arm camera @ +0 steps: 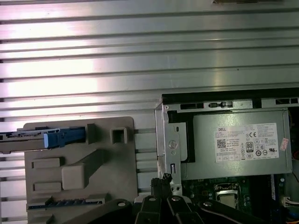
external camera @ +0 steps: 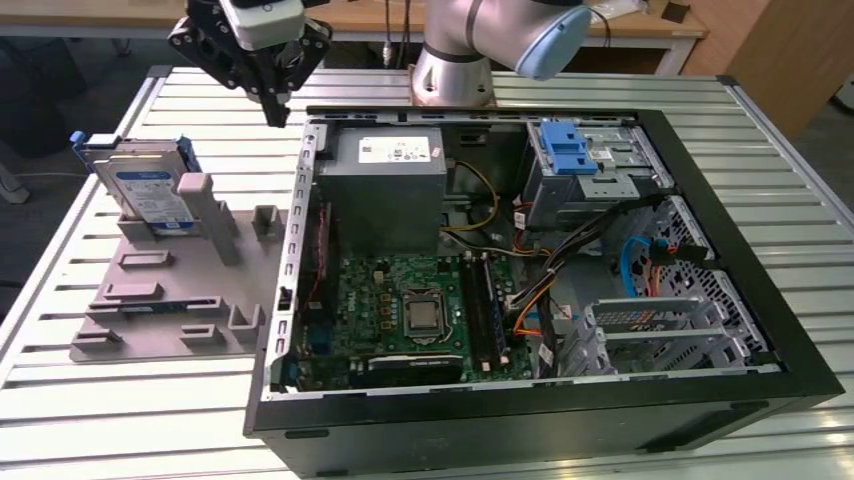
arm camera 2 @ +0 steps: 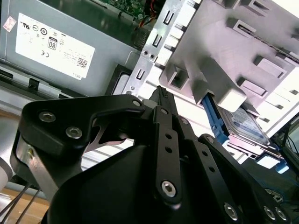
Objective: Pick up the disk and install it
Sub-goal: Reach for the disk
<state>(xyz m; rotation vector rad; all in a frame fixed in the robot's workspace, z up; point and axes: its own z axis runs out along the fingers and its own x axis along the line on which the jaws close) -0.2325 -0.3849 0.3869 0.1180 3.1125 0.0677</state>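
The disk (external camera: 140, 190) stands on edge in a grey holder (external camera: 174, 300) at the exterior view's left, its white and blue label facing outward and a blue bracket around it. It shows edge-on in the first wrist view (arm camera: 42, 138) and as a labelled slab in the second wrist view (arm camera 2: 245, 126). My gripper (external camera: 276, 112) hangs above the table, between the holder and the back left corner of the open computer case (external camera: 534, 400). Its fingers are shut with nothing between them, their tips (arm camera 2: 161, 93) pressed together, and it is clear of the disk.
Inside the case a grey power supply box (external camera: 387, 170) sits at the back, with a silver drive cage with a blue latch (external camera: 587, 160) to its right. Cables and a motherboard (external camera: 414, 310) lie below. The slatted metal table (external camera: 80, 400) extends around the case.
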